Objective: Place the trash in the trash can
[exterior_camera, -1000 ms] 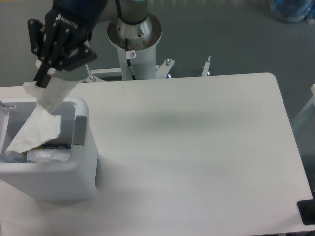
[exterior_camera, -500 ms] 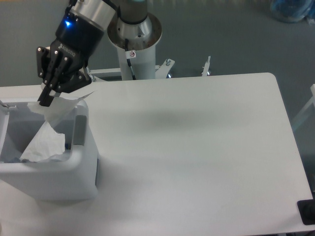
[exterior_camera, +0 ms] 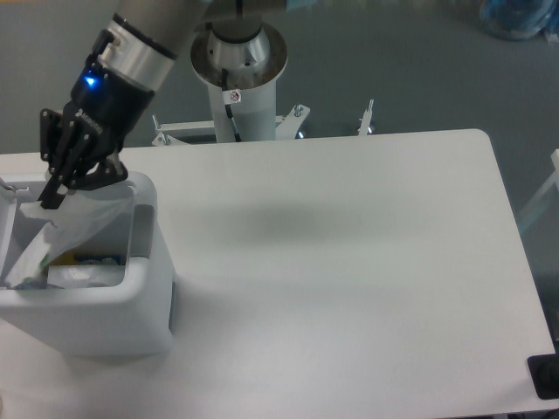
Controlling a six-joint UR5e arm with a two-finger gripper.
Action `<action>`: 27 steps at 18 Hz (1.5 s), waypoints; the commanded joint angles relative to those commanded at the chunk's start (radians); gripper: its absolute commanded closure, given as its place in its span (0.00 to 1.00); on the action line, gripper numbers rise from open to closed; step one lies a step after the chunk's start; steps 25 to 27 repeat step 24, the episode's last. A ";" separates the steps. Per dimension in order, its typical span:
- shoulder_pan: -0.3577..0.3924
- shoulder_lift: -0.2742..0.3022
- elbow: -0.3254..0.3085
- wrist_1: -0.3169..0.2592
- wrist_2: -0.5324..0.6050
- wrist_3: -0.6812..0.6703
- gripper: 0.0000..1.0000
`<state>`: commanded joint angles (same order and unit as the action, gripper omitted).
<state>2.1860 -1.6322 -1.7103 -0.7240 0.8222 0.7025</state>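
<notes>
The gripper [exterior_camera: 54,194] has shifted left and lower relative to the trash can [exterior_camera: 144,288]: a second ago it hung above the can's back rim, and now its fingers [exterior_camera: 51,197] sit at rim level over the can's left rear part. The plastic bag [exterior_camera: 61,231], earlier draped tall above the rim, has sunk almost wholly inside the can, its top edge still pinched between the fingers. The wrist's blue light has come into sight.
</notes>
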 joint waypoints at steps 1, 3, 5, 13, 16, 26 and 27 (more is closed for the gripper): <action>0.000 0.000 -0.008 0.000 0.000 0.000 0.92; 0.000 0.003 -0.014 0.002 0.000 0.003 0.35; 0.001 0.012 -0.012 -0.002 0.002 -0.002 0.08; 0.108 0.011 0.087 -0.003 0.296 -0.041 0.00; 0.156 0.011 0.115 -0.006 0.408 -0.074 0.00; 0.218 0.009 0.106 -0.006 0.586 -0.055 0.00; 0.218 0.009 0.106 -0.006 0.586 -0.055 0.00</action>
